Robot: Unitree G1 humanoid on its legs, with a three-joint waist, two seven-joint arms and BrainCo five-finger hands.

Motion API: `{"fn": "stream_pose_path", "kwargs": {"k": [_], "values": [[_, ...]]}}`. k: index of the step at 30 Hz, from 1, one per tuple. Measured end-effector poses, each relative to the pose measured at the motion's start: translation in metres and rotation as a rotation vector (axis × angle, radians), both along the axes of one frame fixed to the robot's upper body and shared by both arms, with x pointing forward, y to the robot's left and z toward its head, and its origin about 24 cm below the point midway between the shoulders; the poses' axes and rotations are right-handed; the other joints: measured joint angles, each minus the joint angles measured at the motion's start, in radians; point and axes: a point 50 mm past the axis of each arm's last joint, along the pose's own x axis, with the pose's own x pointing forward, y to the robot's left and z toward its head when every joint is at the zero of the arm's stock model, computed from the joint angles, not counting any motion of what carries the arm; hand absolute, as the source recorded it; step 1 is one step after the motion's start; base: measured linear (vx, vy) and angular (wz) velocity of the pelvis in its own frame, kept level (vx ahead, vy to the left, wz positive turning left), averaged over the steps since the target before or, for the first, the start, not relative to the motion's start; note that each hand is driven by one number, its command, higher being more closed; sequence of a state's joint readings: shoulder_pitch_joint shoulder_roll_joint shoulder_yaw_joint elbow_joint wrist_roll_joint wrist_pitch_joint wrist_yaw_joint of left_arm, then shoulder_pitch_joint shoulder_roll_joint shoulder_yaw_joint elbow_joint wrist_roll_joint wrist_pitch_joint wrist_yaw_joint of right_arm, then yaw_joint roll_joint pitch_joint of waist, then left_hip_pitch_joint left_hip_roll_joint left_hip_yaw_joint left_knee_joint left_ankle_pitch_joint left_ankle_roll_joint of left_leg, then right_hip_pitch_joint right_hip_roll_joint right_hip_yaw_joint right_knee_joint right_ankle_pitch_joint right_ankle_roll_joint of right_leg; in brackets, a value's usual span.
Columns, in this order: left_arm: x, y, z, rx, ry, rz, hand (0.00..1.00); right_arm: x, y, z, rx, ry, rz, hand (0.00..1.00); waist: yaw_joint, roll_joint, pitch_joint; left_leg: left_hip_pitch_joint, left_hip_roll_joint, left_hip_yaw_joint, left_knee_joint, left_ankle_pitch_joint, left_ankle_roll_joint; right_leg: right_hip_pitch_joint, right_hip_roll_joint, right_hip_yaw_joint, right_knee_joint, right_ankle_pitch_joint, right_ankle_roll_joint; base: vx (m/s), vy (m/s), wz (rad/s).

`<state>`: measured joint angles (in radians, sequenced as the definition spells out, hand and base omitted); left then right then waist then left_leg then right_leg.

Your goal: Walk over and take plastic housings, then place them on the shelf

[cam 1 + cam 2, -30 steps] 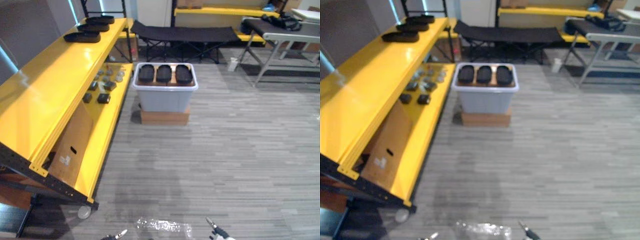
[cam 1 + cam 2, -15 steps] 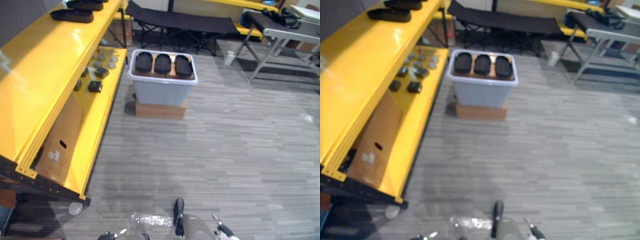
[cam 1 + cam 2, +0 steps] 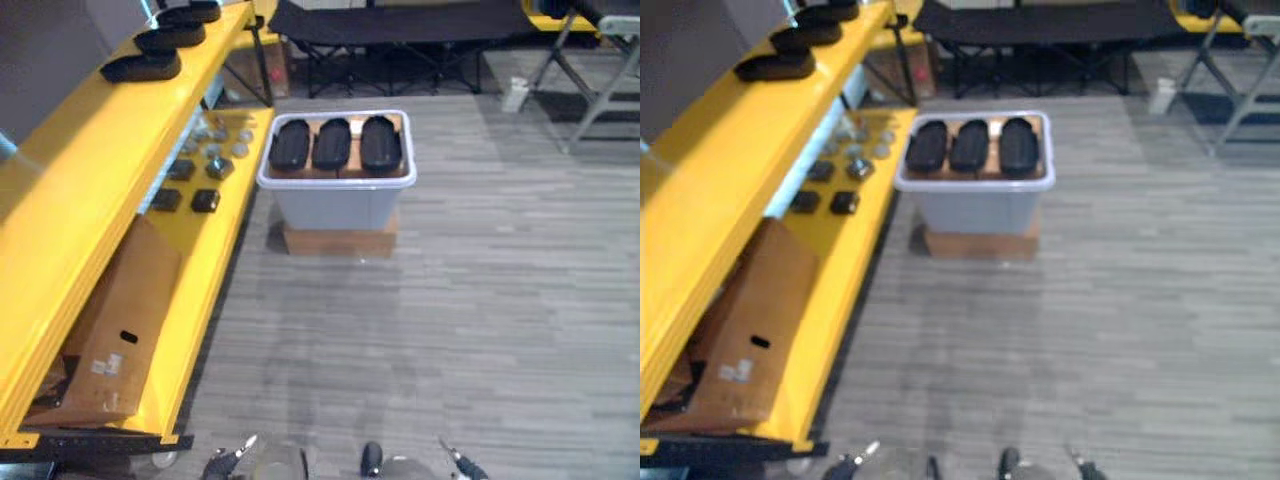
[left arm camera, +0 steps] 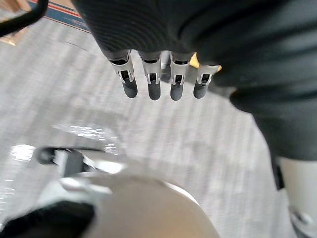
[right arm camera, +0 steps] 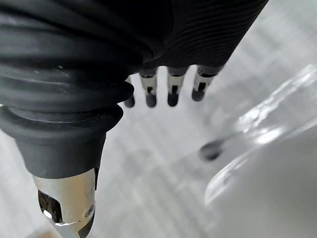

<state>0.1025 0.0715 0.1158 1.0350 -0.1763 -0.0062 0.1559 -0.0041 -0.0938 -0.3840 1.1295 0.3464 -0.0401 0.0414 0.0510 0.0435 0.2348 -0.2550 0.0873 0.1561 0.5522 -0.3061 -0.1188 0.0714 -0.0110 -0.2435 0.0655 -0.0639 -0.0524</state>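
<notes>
Black housings (image 3: 337,143) lay in the bin (image 3: 335,205) well ahead of our left hand (image 4: 154,82) and right hand (image 5: 173,89), both slack and empty, and we feared that drifting toward the shelf (image 3: 90,170) off the left hand might clip it.

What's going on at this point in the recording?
Nothing is being handled yet. The left robot hand and the right robot hand both hang open and empty above the floor. Ahead, three black housings lie side by side in a grey bin that sits on a flat box. To the robot's left is the yellow shelf, with other housings lying on its top level. The bin looks out of reach from here.
</notes>
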Motion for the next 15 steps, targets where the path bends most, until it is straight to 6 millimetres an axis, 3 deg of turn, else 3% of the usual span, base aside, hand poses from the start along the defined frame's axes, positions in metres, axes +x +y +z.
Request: {"fn": "stream_pose_path", "kwargs": {"k": [1,2,3,4,5,6,7,9,12,15], "values": [[0.001,0.001,0.001,0.004,-0.007,0.001,0.00,0.004,0.000,0.002,-0.003,-0.018,0.001,0.00,0.004,-0.006,0.004,-0.012,-0.012,-0.001,-0.068,0.023,0.011,0.005,-0.009,0.001,-0.007,-0.001,0.008,-0.27,0.092,-0.01],[0.001,0.003,0.001,0.004,-0.019,0.025,0.00,0.011,0.000,0.005,-0.014,-0.053,0.003,0.00,0.017,-0.016,0.010,-0.025,-0.023,-0.006,-0.224,0.100,0.025,0.026,-0.023,0.006,-0.024,-0.010,0.036,-0.18,0.077,-0.05],[0.001,0.003,0.001,0.003,-0.018,0.029,0.00,0.011,0.000,0.005,-0.018,-0.059,0.004,0.00,0.022,-0.016,0.012,-0.022,-0.023,-0.010,-0.276,0.133,0.028,0.034,-0.026,0.009,-0.024,-0.016,0.045,-0.06,0.131,-0.07],[-0.002,0.003,0.001,0.000,-0.012,0.032,0.00,0.011,0.001,0.005,-0.024,-0.063,0.015,0.00,0.027,-0.021,0.016,-0.006,-0.021,-0.003,-0.326,0.226,0.031,0.056,-0.036,0.015,-0.019,-0.038,0.075,0.12,0.195,-0.16],[-0.004,0.005,0.001,0.008,-0.011,0.026,0.00,0.010,0.004,0.005,-0.025,-0.062,0.035,0.00,0.038,-0.032,0.023,0.030,-0.035,0.004,-0.353,0.315,0.056,0.071,-0.051,0.034,-0.002,-0.063,0.096,0.20,0.244,-0.22],[-0.002,0.008,0.002,0.020,-0.018,0.016,0.00,0.012,0.007,0.005,-0.020,-0.064,0.048,0.00,0.046,-0.039,0.026,0.040,-0.044,0.019,-0.350,0.314,0.082,0.073,-0.065,0.044,0.012,-0.079,0.102,0.27,0.261,-0.24],[0.004,0.017,0.006,0.050,-0.049,0.005,0.00,0.017,0.020,0.005,-0.005,-0.078,0.094,0.00,0.054,-0.083,0.043,0.047,-0.075,0.035,-0.336,0.279,0.119,0.073,-0.095,0.053,0.040,-0.104,0.106,0.19,0.174,-0.11],[0.008,0.021,0.009,0.061,-0.070,0.000,0.00,0.020,0.027,0.005,0.000,-0.080,0.134,0.00,0.054,-0.103,0.053,0.043,-0.090,0.044,-0.304,0.239,0.141,0.073,-0.113,0.058,0.057,-0.105,0.112,0.22,0.161,-0.05],[0.009,0.020,0.009,0.060,-0.071,-0.012,0.00,0.015,0.031,0.002,-0.011,-0.039,0.183,0.00,0.054,-0.102,0.051,0.085,-0.107,0.052,-0.277,0.168,0.168,0.046,-0.143,0.084,0.201,-0.098,0.133,0.29,0.192,-0.10],[0.007,0.022,0.009,0.070,-0.062,-0.037,0.00,0.001,0.032,-0.003,-0.010,0.015,0.170,0.00,0.046,-0.110,0.045,0.192,-0.134,0.056,-0.322,0.132,0.175,-0.153,-0.200,0.136,0.709,-0.075,0.282,0.33,0.129,-0.04]]}}
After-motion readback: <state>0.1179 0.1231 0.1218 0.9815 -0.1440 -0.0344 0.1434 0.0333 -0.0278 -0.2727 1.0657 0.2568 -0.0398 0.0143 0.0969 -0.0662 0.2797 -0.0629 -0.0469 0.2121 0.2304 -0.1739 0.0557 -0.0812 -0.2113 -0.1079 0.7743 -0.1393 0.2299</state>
